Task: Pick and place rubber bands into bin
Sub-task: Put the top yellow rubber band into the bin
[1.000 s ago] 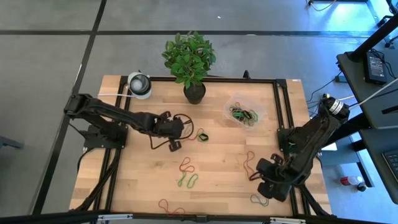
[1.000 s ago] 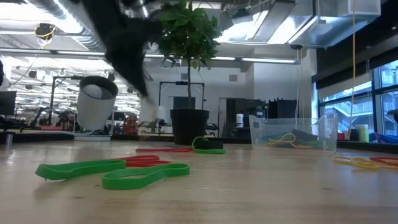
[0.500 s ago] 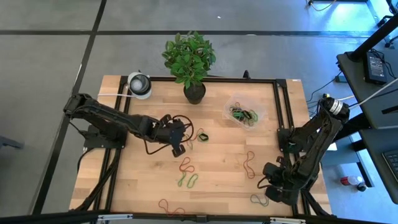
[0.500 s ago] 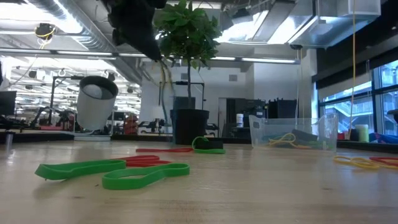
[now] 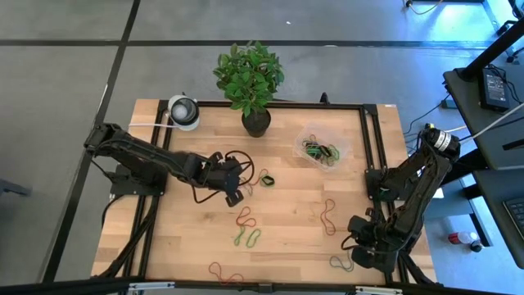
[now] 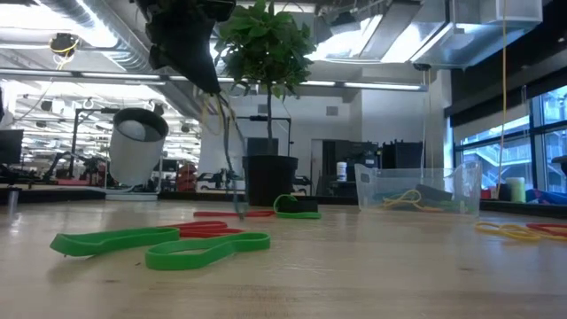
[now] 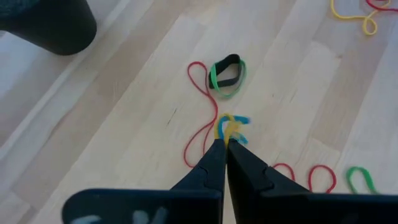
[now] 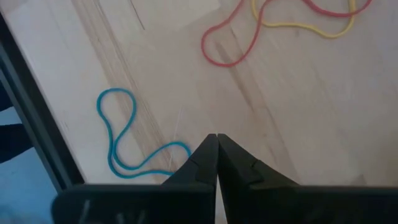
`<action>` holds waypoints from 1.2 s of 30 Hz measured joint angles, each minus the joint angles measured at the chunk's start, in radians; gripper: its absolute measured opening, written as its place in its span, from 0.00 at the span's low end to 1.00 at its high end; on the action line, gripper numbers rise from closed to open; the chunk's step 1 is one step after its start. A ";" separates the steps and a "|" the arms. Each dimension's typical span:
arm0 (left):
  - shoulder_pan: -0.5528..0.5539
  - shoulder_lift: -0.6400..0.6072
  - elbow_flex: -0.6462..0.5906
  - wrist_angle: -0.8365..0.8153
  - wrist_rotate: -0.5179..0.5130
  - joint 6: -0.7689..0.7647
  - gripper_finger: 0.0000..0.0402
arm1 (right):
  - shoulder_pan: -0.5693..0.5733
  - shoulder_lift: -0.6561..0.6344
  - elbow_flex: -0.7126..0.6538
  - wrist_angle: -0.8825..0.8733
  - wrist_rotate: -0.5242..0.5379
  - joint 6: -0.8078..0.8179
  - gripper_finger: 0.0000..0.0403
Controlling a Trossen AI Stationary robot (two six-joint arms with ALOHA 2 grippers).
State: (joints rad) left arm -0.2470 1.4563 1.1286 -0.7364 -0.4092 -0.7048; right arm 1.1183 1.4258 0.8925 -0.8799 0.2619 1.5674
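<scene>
My left claw [image 7: 225, 144] is pinched shut on a small bunch of yellow and blue rubber bands [image 7: 230, 129], which dangle from its tip above the tabletop at centre frame. Just beyond them lies a thin red band [image 7: 202, 118] in a long loose curve, and beside that a green and black loop [image 7: 227, 73], flat on the wood. In the high view, a red and green cluster [image 5: 247, 229] sits at lower centre, a red and yellow pair [image 5: 327, 217] to the right, a red twist [image 5: 225, 273] at the bottom edge. The bin [image 5: 342, 150], clear and shallow, sits at upper right with several green, black and yellow bands inside.
</scene>
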 joint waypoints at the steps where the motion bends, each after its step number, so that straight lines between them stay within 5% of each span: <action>1: 0.000 0.000 0.000 0.000 0.001 0.000 0.01 | 0.000 0.000 0.000 0.000 0.000 0.000 0.03; 15: 0.019 0.000 0.000 0.001 -0.015 0.000 0.10 | 0.000 0.000 0.000 -0.004 0.034 0.015 0.03; 23: 0.027 0.000 0.000 0.000 0.053 0.028 0.02 | 0.000 0.000 0.000 -0.004 0.035 0.015 0.03; 36: 0.027 0.000 0.000 0.002 0.018 0.037 0.07 | 0.000 0.000 0.000 -0.014 0.035 0.015 0.03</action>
State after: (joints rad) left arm -0.2195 1.4559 1.1286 -0.7345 -0.3908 -0.6678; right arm 1.1179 1.4258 0.8925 -0.8936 0.2974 1.5822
